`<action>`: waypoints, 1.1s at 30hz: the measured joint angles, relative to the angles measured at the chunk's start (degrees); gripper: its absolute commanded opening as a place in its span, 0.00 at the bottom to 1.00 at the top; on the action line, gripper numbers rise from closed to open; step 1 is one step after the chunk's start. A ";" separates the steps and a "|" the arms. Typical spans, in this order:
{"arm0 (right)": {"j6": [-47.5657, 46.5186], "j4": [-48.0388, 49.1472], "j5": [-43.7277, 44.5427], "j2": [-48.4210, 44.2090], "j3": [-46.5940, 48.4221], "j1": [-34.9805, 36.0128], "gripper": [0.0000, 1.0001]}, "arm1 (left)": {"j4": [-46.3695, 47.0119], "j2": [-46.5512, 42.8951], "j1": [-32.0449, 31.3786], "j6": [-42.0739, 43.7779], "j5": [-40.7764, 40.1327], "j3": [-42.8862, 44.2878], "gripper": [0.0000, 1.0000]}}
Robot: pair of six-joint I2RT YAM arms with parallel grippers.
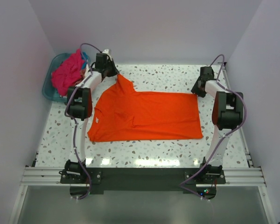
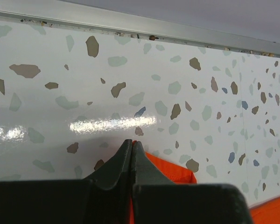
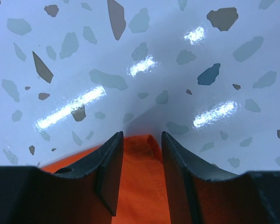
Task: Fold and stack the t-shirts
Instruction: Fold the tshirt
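Note:
A bright orange t-shirt (image 1: pixel 149 114) lies spread on the speckled table, its far-left sleeve pulled up toward the back. My left gripper (image 1: pixel 115 73) is shut on the tip of that sleeve. In the left wrist view the closed gripper (image 2: pixel 132 143) pinches orange cloth (image 2: pixel 175 170) that pokes out to its right. My right gripper (image 1: pixel 197 89) sits at the shirt's far-right corner. Seen from the right wrist, this gripper (image 3: pixel 142 136) is open, with the orange corner (image 3: pixel 140 186) lying between its fingers. A magenta-pink t-shirt (image 1: pixel 67 72) is heaped in the basket.
The teal plastic basket (image 1: pixel 50 86) stands off the table's far-left corner, beside the left arm. A metal rail (image 2: pixel 144 25) runs along the table's back edge just beyond the left gripper. White walls close in on three sides.

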 measured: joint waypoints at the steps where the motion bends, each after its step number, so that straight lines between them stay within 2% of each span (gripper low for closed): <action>1: -0.07 -0.07 -0.02 0.22 0.17 0.04 0.41 | 0.09 -0.02 0.00 -0.11 0.09 0.20 0.00; 3: -0.13 -0.26 -0.04 0.31 0.22 0.07 0.37 | 0.37 -0.24 0.00 -0.33 0.20 0.31 0.00; 7: -0.37 -0.22 -0.17 0.31 0.22 0.04 0.15 | 0.37 -0.81 0.00 -0.39 0.28 0.31 0.00; 13: -0.33 -0.28 -0.46 0.37 0.31 0.04 0.00 | 0.02 -2.43 0.07 -0.46 -0.55 0.33 0.00; 27: -0.07 0.13 -2.01 0.63 1.77 -0.39 0.00 | -3.78 -5.38 0.09 -0.55 -3.19 3.41 0.00; 33: -0.07 1.64 -3.19 -2.47 -0.66 -0.48 0.00 | -4.17 -14.53 0.11 -2.05 -5.57 -6.01 0.00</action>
